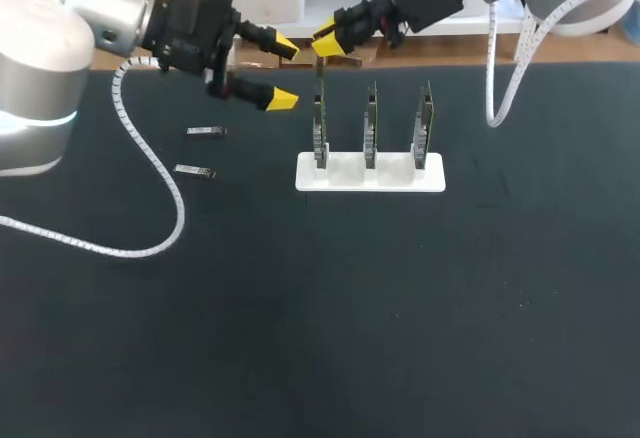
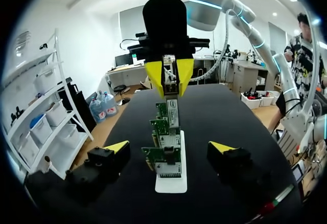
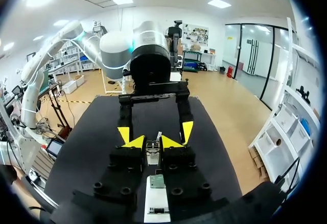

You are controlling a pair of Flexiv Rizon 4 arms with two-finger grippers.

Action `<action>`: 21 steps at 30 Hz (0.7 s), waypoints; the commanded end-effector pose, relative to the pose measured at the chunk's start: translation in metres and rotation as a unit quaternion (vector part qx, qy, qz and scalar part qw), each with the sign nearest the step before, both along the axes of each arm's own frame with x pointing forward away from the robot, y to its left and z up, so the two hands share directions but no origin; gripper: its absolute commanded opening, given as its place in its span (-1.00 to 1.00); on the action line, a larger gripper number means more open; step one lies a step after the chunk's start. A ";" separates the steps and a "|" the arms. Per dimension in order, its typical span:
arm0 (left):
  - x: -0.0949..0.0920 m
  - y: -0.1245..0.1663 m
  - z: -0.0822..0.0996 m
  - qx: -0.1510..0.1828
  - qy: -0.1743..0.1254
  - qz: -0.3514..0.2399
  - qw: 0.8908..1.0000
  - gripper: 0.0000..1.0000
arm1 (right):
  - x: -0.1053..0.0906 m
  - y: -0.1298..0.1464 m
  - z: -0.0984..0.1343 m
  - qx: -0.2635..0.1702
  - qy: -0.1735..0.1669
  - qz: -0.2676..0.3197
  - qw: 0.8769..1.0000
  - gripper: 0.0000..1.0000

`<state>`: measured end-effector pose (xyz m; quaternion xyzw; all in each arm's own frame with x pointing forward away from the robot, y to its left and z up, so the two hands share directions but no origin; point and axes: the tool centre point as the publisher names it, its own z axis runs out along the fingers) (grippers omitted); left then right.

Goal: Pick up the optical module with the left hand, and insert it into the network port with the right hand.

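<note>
At frame centre, a white stand (image 1: 370, 173) holds three upright circuit boards (image 1: 371, 123). Left of it, two small modules (image 1: 206, 131) lie flat on the table (image 1: 350, 338). Farther back, the left claw (image 1: 285, 73) hangs spread wide, holding nothing. The right claw (image 1: 327, 38) is closed on a module (image 3: 152, 150) just above the leftmost board (image 1: 319, 123).

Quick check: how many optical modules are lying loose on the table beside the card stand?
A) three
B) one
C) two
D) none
C: the farther module and the nearer module lie flat on the table, apart from each other, on the left arm's side of the white stand.
</note>
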<state>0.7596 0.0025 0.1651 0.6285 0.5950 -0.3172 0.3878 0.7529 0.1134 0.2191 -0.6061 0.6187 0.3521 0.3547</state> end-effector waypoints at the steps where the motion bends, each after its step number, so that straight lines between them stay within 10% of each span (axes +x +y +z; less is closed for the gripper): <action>1: 0.005 0.008 0.009 0.025 -0.001 0.002 1.000 1.00 | 0.003 0.001 0.001 -0.002 0.002 0.002 1.000 -1.00; 21: 0.012 0.014 0.011 0.016 0.013 -0.011 1.000 1.00 | 0.010 -0.010 0.019 -0.015 -0.003 -0.002 1.000 -1.00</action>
